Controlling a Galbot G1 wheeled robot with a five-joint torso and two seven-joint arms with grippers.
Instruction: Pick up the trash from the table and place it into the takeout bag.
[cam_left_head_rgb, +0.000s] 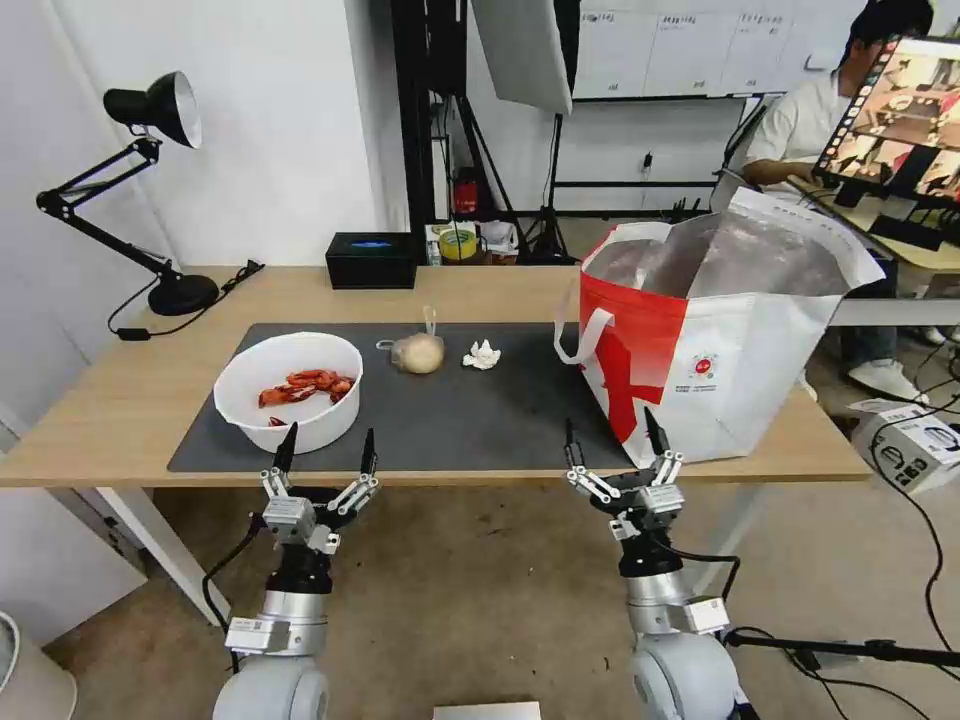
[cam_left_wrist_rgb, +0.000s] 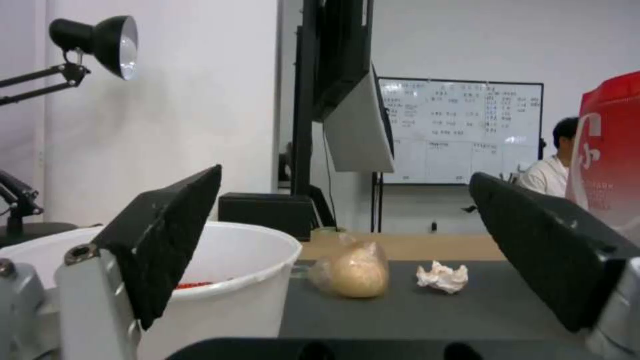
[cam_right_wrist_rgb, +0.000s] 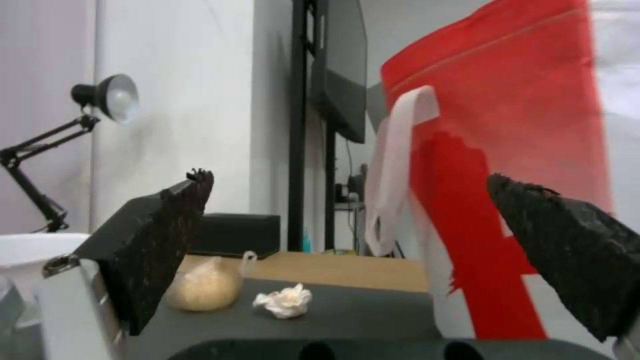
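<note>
the left gripper (cam_left_head_rgb: 327, 446) hangs at the bench's (cam_left_head_rgb: 120, 400) near edge, jaws spread wide and empty, with the white bowl (cam_left_head_rgb: 289, 389) of red shells just beyond it on the dark mat (cam_left_head_rgb: 480, 420). the right gripper (cam_left_head_rgb: 611, 437), jaws equally open, sits by the takeout bag's (cam_left_head_rgb: 700, 340) near corner. the bagged lump (cam_left_head_rgb: 418, 352) and crumpled tissue (cam_left_head_rgb: 482, 354) lie farther back between the arms. i'd judge the bowl is the left arm's nearest pick; nothing blocks it.
</note>
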